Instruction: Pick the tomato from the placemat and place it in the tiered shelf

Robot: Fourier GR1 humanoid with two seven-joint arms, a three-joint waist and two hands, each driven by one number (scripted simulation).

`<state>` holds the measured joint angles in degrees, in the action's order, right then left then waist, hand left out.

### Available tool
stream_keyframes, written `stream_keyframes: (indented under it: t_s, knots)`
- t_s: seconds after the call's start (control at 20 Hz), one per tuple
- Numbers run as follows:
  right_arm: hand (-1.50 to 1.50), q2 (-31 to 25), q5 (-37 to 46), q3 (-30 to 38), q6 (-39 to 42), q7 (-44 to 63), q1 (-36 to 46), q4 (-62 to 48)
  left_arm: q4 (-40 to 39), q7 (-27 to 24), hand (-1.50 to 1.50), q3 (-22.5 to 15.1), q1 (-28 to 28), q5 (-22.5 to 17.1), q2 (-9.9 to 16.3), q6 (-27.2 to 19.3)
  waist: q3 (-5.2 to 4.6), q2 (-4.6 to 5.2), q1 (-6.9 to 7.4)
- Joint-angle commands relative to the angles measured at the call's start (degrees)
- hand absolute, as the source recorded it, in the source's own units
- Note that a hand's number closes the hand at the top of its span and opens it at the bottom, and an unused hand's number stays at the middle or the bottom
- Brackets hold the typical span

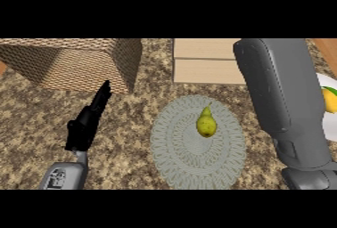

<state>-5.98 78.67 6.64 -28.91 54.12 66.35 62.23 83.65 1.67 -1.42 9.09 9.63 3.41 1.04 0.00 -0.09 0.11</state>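
Note:
A yellow-green, pear-shaped fruit (207, 124) lies on the round grey woven placemat (191, 160) in the middle of the counter; no red tomato shows. The light wooden tiered shelf (207, 62) stands just behind the placemat. My left hand (85, 127) is left of the placemat, seen edge-on with straight fingers pointing away, holding nothing. My right forearm (283, 102) rises steeply along the placemat's right side up to the picture's top edge next to the shelf. Its hand does not show.
A tall woven basket-like box (72, 62) stands at the back left, close to my left fingertips. A white plate (330, 127) with a yellow and green item sits at the right edge, partly hidden by my right forearm. The counter is speckled brown stone.

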Motion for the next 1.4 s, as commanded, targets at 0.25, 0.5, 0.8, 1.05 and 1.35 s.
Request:
stream_keyframes:
  t_s: [0.25,0.5,0.8,1.05,1.35]
  knots:
    - [-1.5,0.49,-9.04,1.27,1.91,-2.77,-0.75,8.31,-2.13,-1.36,0.0,1.6,1.52,-0.06,1.58,0.78,-0.01,0.04,-0.1]
    - [-1.5,0.0,-7.74,2.9,1.01,1.99,2.81,14.16,-0.48,-0.56,0.0,1.03,0.08,-0.28,0.83,0.6,-0.01,-0.16,-0.17]
    - [-1.5,-4.33,-8.33,9.76,1.4,5.46,2.6,24.06,0.82,-1.52,0.0,1.06,-2.33,-0.65,1.03,0.95,0.01,-0.47,-0.84]
    - [-1.5,-6.25,-7.88,13.94,11.93,12.74,0.24,34.84,2.14,-0.08,0.0,1.16,-2.79,-0.75,0.61,0.36,0.04,-0.81,-1.56]
    - [-1.5,-8.05,-15.42,18.06,29.75,16.08,-8.57,49.02,1.14,-0.88,0.0,3.21,-2.29,-1.34,2.36,0.76,0.04,-1.1,-3.03]
